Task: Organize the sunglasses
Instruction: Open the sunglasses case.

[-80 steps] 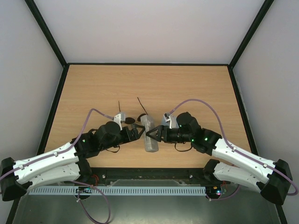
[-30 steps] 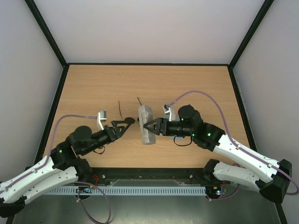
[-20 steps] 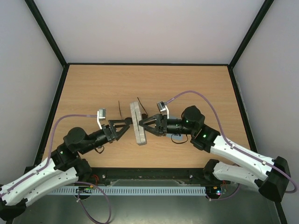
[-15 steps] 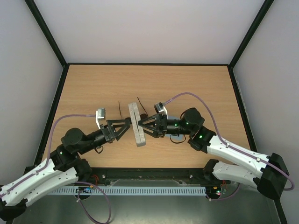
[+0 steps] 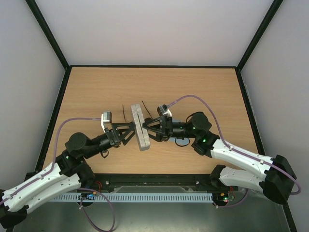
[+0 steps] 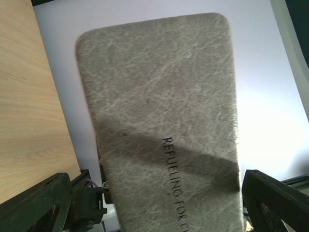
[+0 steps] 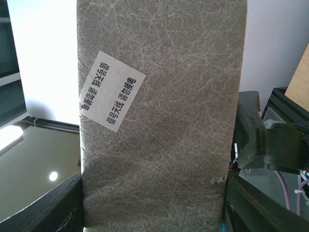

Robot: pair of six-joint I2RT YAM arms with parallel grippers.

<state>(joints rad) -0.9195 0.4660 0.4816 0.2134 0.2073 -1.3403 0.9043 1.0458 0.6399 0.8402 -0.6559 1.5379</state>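
The grey case [image 5: 140, 126] stands on its long edge between my two grippers. My right gripper [image 5: 146, 129] is rolled on its side and shut across the case's short width; its fingers [image 7: 43, 208] flank the labelled face of the case [image 7: 164, 121]. My left gripper [image 5: 133, 131] is open against the opposite, lettered face [image 6: 159, 106], with its fingers [image 6: 275, 203] spread past the case's edges. Of the sunglasses only two thin dark temple arms [image 5: 123, 112] show on the table behind the grippers. The lenses are hidden.
The wooden table [image 5: 203, 92] has a black raised rim all round, and white walls stand behind and beside it. A dark cable loop [image 5: 181, 142] lies beside the right wrist. Both arm bases sit at the near edge.
The case has shifted left and farther from the bases. The left gripper drew back, then came up against the case.
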